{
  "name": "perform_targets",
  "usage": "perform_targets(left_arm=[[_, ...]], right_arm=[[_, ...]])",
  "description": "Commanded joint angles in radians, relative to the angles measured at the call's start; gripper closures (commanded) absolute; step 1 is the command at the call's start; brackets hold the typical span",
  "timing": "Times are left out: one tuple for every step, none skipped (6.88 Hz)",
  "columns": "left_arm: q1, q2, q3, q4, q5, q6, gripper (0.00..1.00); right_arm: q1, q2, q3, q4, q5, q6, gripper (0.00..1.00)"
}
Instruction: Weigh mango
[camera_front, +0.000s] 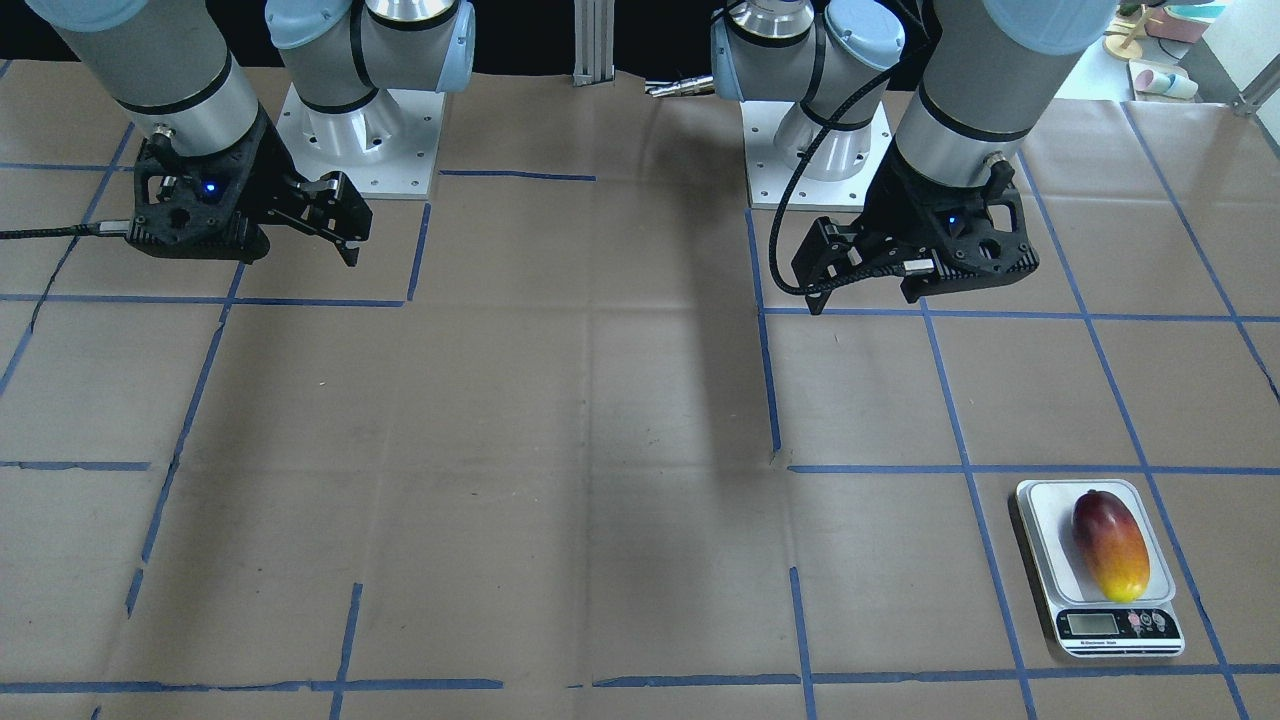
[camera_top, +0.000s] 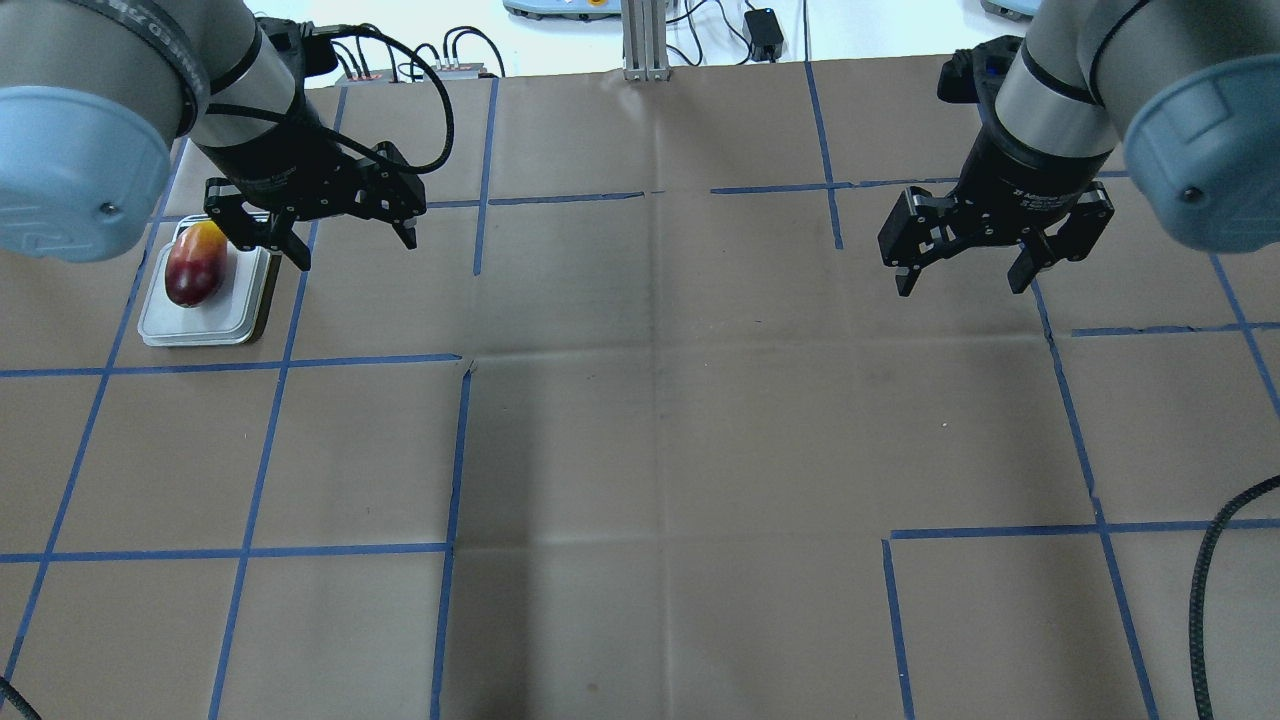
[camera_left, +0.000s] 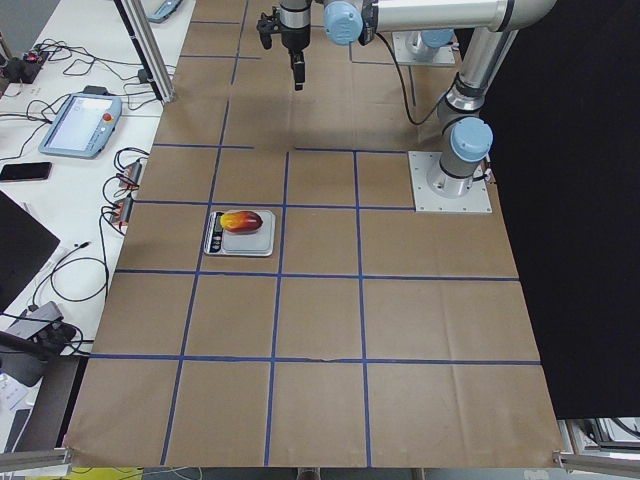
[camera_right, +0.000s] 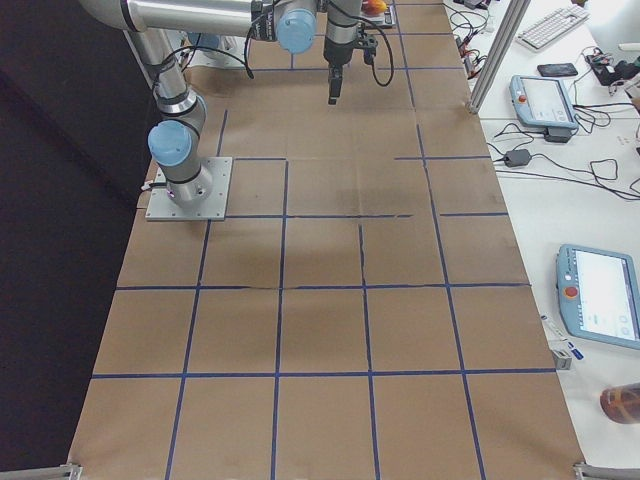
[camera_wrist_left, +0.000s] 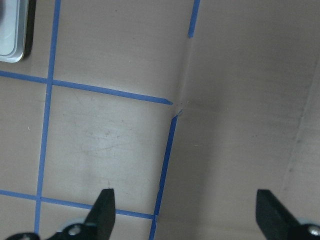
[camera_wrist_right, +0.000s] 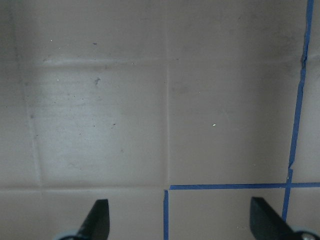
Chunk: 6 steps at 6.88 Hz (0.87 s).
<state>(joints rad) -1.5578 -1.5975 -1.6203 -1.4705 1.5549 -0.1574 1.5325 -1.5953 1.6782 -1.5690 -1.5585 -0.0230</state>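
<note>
The mango (camera_front: 1110, 544), dark red at one end and yellow at the other, lies lengthwise on the platform of a small white kitchen scale (camera_front: 1050, 520). It also shows in the overhead view (camera_top: 194, 264) and the exterior left view (camera_left: 244, 220). My left gripper (camera_top: 352, 245) hangs open and empty above the table, beside the scale (camera_top: 250, 310) and apart from it. In the left wrist view its fingers (camera_wrist_left: 102, 210) are spread wide and only a corner of the scale (camera_wrist_left: 12, 30) shows. My right gripper (camera_top: 960, 278) is open and empty, far across the table.
The table is covered in brown paper (camera_top: 650, 400) with a grid of blue tape. The two arm bases (camera_front: 360, 130) stand at the robot's side. Pendants, cables and a keyboard lie on the white benches (camera_right: 545, 100) beyond the table's edge.
</note>
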Motion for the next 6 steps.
perform_targets(left_arm=[[-0.002, 0.007, -0.003, -0.001, -0.001, 0.009, 0.00], [-0.002, 0.005, -0.003, -0.002, -0.001, 0.012, 0.00], [-0.002, 0.005, -0.003, -0.004, -0.002, 0.054, 0.00], [-0.002, 0.008, -0.001, -0.010, -0.001, 0.117, 0.00], [-0.002, 0.010, -0.003, -0.010, -0.002, 0.122, 0.00], [-0.002, 0.010, -0.003, -0.010, -0.002, 0.124, 0.00]], right_arm=[[0.000, 0.000, 0.000, 0.000, 0.000, 0.000, 0.00], [0.000, 0.000, 0.000, 0.000, 0.000, 0.000, 0.00], [0.000, 0.000, 0.000, 0.000, 0.000, 0.000, 0.00], [0.000, -0.002, 0.000, 0.000, 0.000, 0.000, 0.00], [0.000, 0.000, 0.000, 0.000, 0.000, 0.000, 0.00], [0.000, 0.000, 0.000, 0.000, 0.000, 0.000, 0.00]])
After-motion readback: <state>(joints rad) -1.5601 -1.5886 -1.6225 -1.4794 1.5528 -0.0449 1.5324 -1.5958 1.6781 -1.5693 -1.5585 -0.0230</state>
